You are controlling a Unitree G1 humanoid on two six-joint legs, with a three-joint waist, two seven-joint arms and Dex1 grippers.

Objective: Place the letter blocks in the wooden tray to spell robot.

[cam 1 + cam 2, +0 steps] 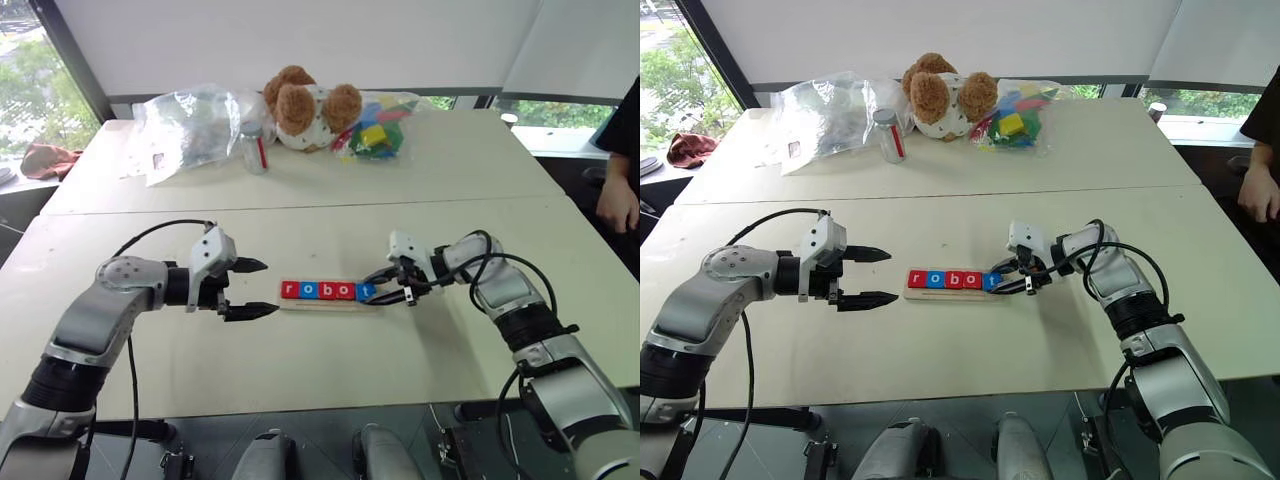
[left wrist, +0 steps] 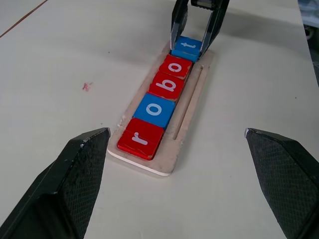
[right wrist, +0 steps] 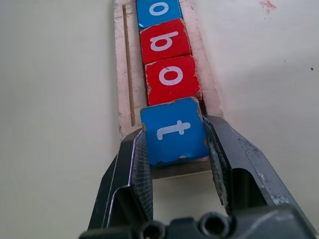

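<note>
right wrist view: right gripper (image 3: 175, 164) clamps the blue t (image 3: 174, 130) by its side edges at the tray (image 3: 120, 74) end, next to r-o-b-o. tile looks light, rigid, slick. left gripper (image 1: 247, 288) open.

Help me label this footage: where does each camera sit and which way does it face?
Eye views: on the head, looking down over both arms at the tray on the table.
Left wrist: looks along the open left gripper down the tray.
Right wrist: looks along the right gripper, shut on the t block.
All share the tray and t block.
</note>
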